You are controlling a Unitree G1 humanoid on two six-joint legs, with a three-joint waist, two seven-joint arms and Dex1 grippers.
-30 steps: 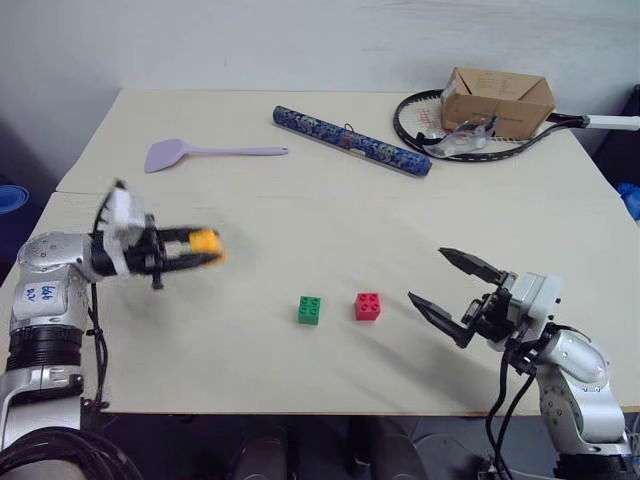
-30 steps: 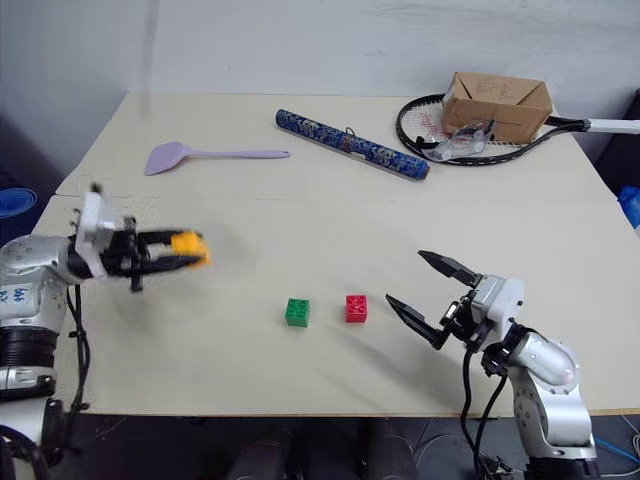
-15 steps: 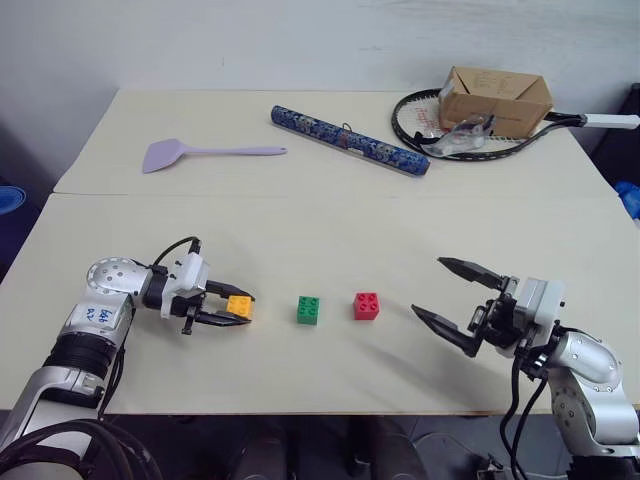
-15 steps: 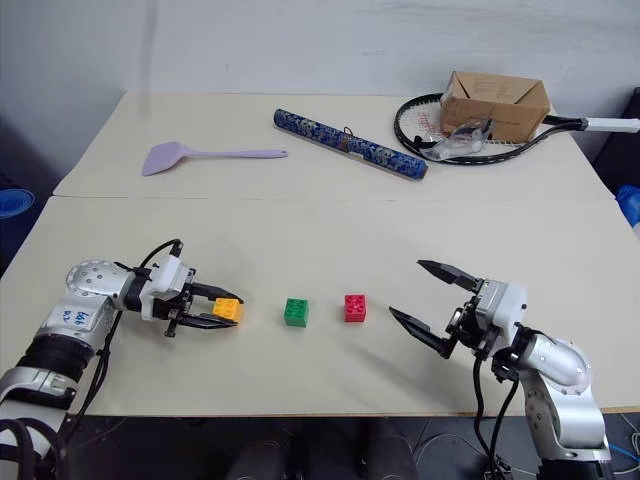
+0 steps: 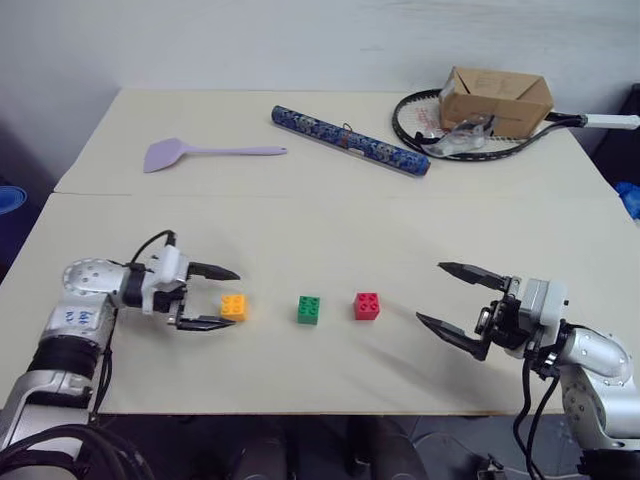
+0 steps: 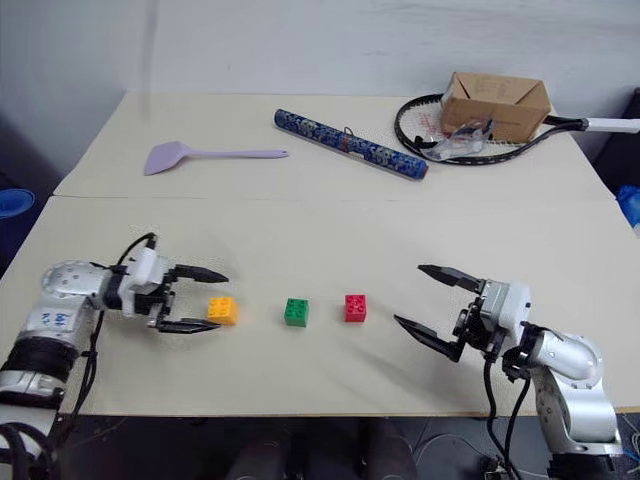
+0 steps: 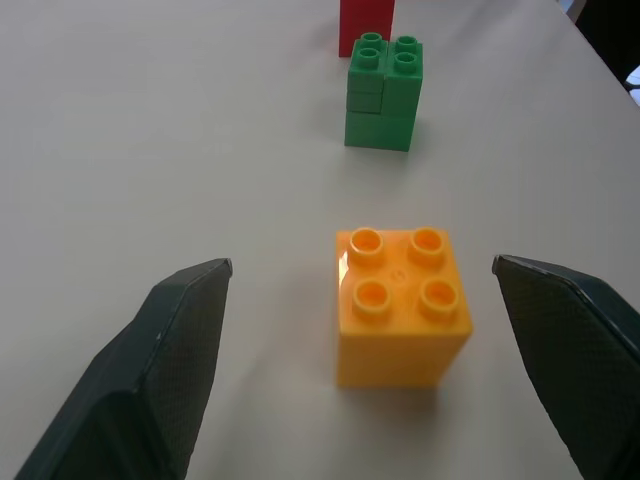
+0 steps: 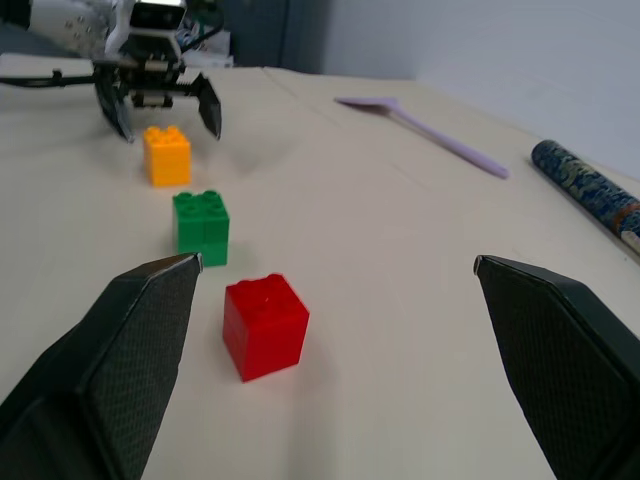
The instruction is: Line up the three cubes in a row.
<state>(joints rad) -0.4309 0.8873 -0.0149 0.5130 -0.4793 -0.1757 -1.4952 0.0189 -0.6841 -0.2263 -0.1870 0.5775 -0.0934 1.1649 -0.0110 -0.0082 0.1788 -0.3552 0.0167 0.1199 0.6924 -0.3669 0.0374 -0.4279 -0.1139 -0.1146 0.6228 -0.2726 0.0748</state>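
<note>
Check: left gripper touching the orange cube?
Apart. Left wrist view shows bare table between the orange cube and each finger of the open left gripper.

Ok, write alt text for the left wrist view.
A small orange-yellow studded plastic brick stands on the pale table between the open left gripper's two black fingers, touching neither. Beyond it stand a green studded brick and then a red brick, the three forming a row.

Three cubes point(image 5: 309, 308) sit in a row on the table point(image 5: 320, 230), between the two grippers
</note>
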